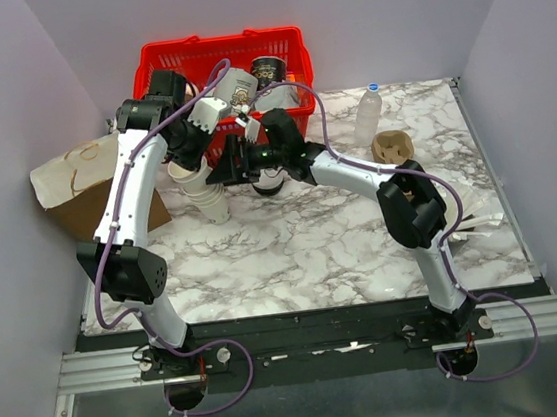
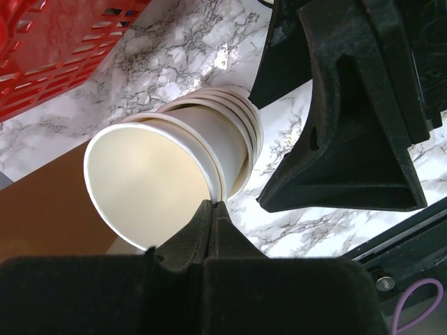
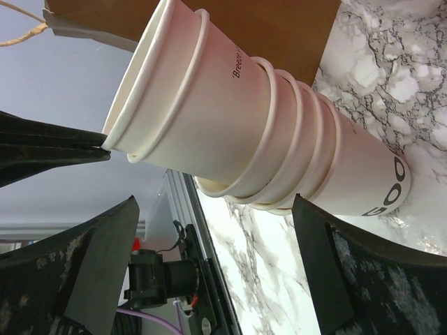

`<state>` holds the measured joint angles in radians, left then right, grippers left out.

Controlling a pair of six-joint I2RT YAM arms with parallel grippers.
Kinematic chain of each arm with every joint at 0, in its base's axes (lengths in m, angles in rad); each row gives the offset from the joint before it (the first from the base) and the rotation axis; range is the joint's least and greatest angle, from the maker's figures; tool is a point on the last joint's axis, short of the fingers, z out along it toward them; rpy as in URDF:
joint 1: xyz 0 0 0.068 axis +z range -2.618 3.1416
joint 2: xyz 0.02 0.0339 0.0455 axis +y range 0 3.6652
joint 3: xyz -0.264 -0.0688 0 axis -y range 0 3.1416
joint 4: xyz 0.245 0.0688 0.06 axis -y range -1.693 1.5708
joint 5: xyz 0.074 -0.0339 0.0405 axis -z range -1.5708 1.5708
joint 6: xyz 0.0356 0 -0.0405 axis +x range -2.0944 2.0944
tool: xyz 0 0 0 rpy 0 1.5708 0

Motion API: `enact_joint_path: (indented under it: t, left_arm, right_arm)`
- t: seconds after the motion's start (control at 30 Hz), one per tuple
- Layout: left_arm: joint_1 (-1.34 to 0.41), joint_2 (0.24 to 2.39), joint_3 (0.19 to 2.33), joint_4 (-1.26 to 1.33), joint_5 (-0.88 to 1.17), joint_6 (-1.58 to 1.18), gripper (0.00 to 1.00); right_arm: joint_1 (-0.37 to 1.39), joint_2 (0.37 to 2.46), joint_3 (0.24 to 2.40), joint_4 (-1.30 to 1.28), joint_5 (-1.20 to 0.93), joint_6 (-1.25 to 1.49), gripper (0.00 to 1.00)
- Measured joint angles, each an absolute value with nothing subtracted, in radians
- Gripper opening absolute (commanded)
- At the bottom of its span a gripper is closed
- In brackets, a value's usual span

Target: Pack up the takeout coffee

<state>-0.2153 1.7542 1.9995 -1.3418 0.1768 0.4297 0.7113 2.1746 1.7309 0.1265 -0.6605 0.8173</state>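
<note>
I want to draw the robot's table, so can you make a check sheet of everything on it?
Surface: white marble table with grey veins.
Job's things: top cup nested in a tilted stack of cups; no lid seen.
Clutter: red basket holding mugs, bottle, brown bag, crumpled brown cardboard.
Grippers: left gripper shut on the top cup's rim; right gripper open beside the stack.
Cables: purple cables run along both arms.
Surroundings: plain pale walls.
</note>
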Motion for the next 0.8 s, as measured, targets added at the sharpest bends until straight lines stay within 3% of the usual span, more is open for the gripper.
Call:
enact_joint_path:
  t: [0.8]
  left_arm:
    - [-0.215, 1.75, 1.995, -1.34, 0.194, 0.432, 0.0]
  right_arm:
    - [0.715, 2.243, 1.886, 0.031, -0.626, 0.82, 1.0]
